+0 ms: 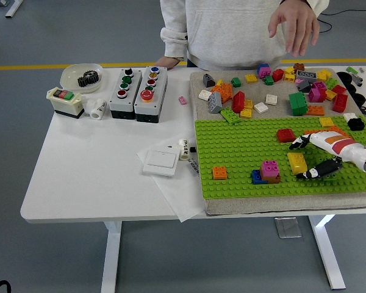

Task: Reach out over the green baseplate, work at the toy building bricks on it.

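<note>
The green baseplate (244, 152) lies on a grey mat at the right of the table. On it stand an orange brick (219, 173), a pink brick (269, 168) stacked by a blue one (257, 177), a red brick (285, 135) and a yellow brick (297, 162). My right hand (305, 160) reaches in from the right edge, low over the plate. It is open, with thumb and fingers spread on either side of the yellow brick's right end and holding nothing. My left arm is out of view.
Several loose bricks (274, 91) lie on the mat behind the plate. A person stands at the far side, one hand (293, 24) raised above the pile, the other (168, 61) at the table edge. Button boxes (137, 91), a white switch (160, 162) and a bowl (81, 76) sit to the left.
</note>
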Robot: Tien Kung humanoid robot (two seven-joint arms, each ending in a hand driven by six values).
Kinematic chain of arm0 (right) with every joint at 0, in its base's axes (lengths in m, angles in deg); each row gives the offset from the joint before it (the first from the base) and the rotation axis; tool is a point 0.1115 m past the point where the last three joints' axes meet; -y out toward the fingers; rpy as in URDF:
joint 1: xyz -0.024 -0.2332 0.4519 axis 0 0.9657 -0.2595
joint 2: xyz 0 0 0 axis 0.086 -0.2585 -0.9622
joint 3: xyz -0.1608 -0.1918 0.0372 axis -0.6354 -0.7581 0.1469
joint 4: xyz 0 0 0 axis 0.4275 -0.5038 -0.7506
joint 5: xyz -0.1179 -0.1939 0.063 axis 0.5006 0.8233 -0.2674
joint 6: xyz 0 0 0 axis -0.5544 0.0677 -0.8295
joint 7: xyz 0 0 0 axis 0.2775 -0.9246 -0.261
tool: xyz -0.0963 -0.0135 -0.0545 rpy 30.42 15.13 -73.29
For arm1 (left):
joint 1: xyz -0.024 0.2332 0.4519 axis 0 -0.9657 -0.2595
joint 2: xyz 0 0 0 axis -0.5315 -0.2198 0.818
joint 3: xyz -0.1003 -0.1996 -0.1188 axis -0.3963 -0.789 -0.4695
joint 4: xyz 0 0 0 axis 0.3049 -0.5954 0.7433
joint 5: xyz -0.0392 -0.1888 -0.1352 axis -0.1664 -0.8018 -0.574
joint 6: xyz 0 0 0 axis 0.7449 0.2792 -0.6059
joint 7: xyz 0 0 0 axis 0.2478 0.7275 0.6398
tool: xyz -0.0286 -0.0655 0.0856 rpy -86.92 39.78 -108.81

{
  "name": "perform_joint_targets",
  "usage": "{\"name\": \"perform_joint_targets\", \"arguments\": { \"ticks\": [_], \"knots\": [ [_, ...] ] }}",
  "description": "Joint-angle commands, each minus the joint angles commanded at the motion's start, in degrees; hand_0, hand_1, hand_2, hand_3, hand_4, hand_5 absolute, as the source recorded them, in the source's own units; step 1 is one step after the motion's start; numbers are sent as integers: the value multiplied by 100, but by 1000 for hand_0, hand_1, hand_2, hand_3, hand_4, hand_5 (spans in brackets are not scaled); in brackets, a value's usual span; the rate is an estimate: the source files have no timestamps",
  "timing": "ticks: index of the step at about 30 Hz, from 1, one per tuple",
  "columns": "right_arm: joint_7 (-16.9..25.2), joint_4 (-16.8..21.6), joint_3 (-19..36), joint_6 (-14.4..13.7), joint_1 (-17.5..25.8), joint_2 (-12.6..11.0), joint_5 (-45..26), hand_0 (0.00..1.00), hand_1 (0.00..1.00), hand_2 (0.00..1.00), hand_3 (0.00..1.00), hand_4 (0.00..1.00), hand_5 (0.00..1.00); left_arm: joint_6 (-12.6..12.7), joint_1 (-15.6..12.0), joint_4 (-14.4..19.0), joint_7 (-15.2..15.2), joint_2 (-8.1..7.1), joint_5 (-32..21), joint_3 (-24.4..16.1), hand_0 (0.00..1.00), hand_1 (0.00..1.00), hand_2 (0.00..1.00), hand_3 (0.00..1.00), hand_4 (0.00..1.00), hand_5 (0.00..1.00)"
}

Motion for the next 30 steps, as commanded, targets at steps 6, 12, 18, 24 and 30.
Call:
{"name": "perform_joint_targets", "arguments": {
  "ticks": [6, 12, 18, 24, 30],
  "knots": [
    [0, -96, -54, 2, -29, 41, -6, 780, 675, 710, 665, 925, 391, -8, 13, 2, -3, -4, -1, 0, 722, 723, 707, 598, 659, 603],
    [0, -155, -87, -30, -33, 59, -20, 759, 665, 696, 627, 903, 394, -6, 27, 2, -1, -8, -28, 14, 722, 723, 706, 598, 660, 604],
    [0, -135, -76, -101, -13, 34, -64, 724, 640, 675, 587, 885, 403, -18, 35, 0, 1, -14, -7, 8, 723, 722, 707, 598, 660, 604],
    [0, -102, -79, -129, -8, -7, -71, 702, 622, 659, 572, 875, 402, -17, 42, -1, 6, -17, -21, 16, 722, 723, 706, 598, 660, 604],
    [0, -69, -73, -126, -10, -2, -54, 690, 616, 648, 560, 869, 417, -11, 53, -1, 4, -12, -49, 35, 722, 723, 706, 598, 660, 603]
  ]
}}
